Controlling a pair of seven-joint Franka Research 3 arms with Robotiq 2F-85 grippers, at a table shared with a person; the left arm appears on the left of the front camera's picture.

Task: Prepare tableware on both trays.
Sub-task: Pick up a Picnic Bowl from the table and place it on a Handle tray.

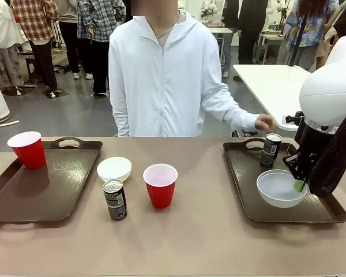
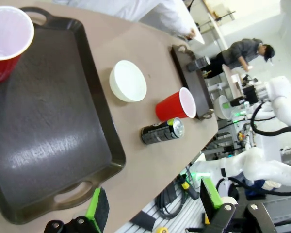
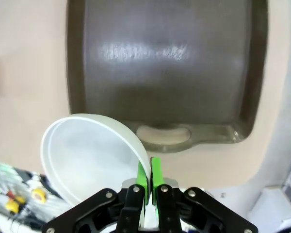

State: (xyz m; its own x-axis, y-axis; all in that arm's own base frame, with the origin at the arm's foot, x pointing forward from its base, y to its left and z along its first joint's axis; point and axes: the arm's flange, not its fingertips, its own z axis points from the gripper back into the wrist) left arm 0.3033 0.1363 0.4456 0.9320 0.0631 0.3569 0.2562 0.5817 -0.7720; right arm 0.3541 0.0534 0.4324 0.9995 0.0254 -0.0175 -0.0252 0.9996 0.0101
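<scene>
My right gripper (image 1: pixel 300 184) is shut on the rim of the pale grey bowl (image 1: pixel 280 189), holding it over the near part of the right tray (image 1: pixel 248 190). In the right wrist view the green pads (image 3: pixel 156 175) pinch the bowl (image 3: pixel 92 160) above the tray (image 3: pixel 169 63). A person's hand (image 1: pixel 266 122) is just behind a dark can (image 1: pixel 270 150) standing on that tray. A red cup (image 1: pixel 27 149) stands on the left tray (image 1: pixel 52 190). On the table between the trays are a white bowl (image 1: pixel 114 168), a second can (image 1: pixel 115 199) and a second red cup (image 1: pixel 160 184). My left gripper (image 2: pixel 154 206) hangs open short of the left tray's (image 2: pixel 53 126) near end.
The person in a white jacket (image 1: pixel 161 75) stands at the far side of the table. A white table (image 1: pixel 277 86) stands behind on the right. Bare tabletop (image 1: pixel 190 242) runs along the near edge.
</scene>
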